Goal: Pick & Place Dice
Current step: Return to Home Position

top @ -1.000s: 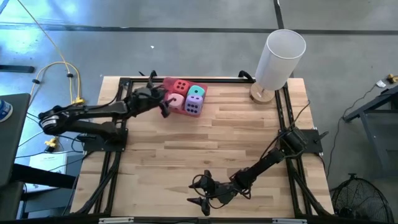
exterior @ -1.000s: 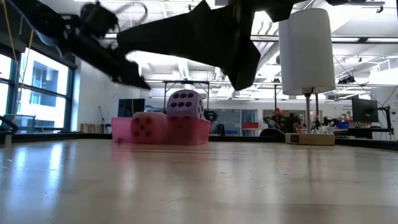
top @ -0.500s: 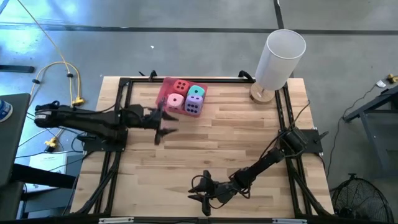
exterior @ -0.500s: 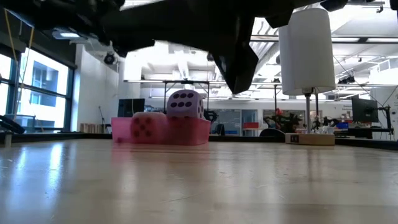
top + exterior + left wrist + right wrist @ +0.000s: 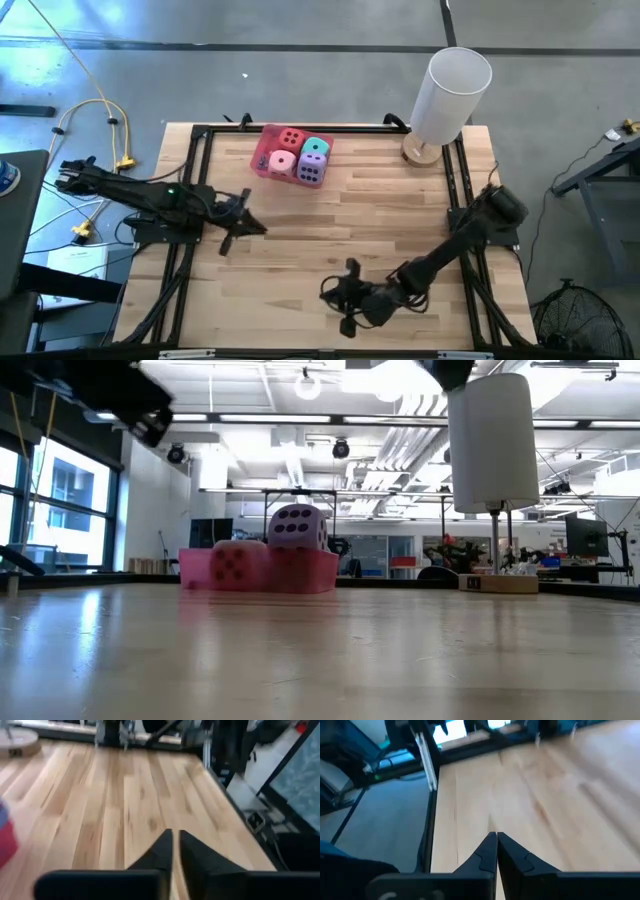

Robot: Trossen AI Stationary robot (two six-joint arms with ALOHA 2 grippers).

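1. The right gripper (image 5: 493, 836) hangs over the near edge of the table (image 5: 350, 220), fingers closed on nothing.
2. The left gripper (image 5: 173, 832) is at the left side, fingers also closed.
3. Four dice (image 5: 311, 170) sit in the pink tray (image 5: 260, 160) at the far edge, as a square block slightly turned.

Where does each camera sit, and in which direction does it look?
High view: above the table, looking straight down; left arm and right arm show.
Low view: at table-top height, looking level towards the pink tray; a dark arm part shows, top left.
Left wrist view: on the left arm, looking forward over the table; left claw shows, shut.
Right wrist view: on the right arm, looking along the table's edge; right claw shows, shut.
Shared: high and low views both see the tray, purple die and white cylinder.
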